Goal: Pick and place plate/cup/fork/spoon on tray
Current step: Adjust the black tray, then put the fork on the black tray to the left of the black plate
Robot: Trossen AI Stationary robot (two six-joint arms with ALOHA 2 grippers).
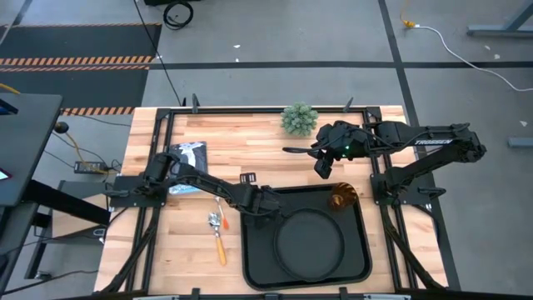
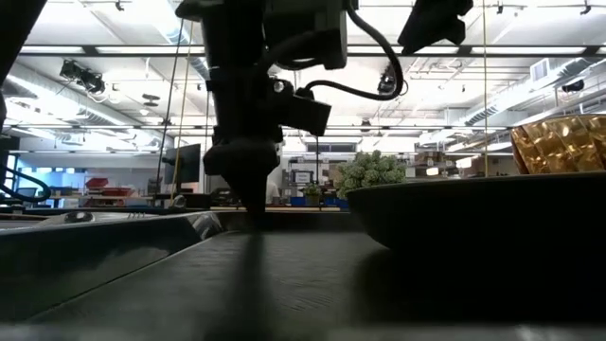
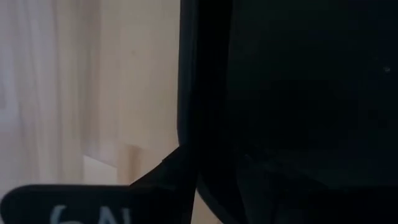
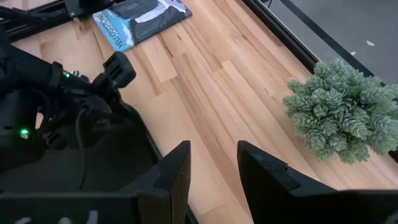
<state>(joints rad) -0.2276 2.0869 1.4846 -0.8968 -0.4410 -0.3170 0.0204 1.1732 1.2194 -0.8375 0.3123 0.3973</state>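
The black rectangular tray (image 1: pixel 254 258) lies at the table's near middle. The round black plate (image 1: pixel 310 242) rests flat in it, and its rim also shows in the low view (image 2: pixel 473 213). The amber cup (image 1: pixel 343 197) stands upright in the tray's far right corner (image 2: pixel 559 142). The orange-handled spoon (image 1: pixel 219 246) lies on the wood left of the tray, with a slim silver piece, seemingly the fork (image 1: pixel 221 210), beside its bowl. My left gripper (image 1: pixel 265 202) is low over the tray's far left corner (image 2: pixel 248 194). My right gripper (image 4: pixel 213 165) is open and empty, above the wood behind the tray (image 1: pixel 323 164).
A small green plant (image 1: pixel 299 119) stands at the table's far edge, close to my right gripper (image 4: pixel 342 115). A blue booklet (image 1: pixel 187 158) lies at the far left. Bare wood lies between the plant and the tray.
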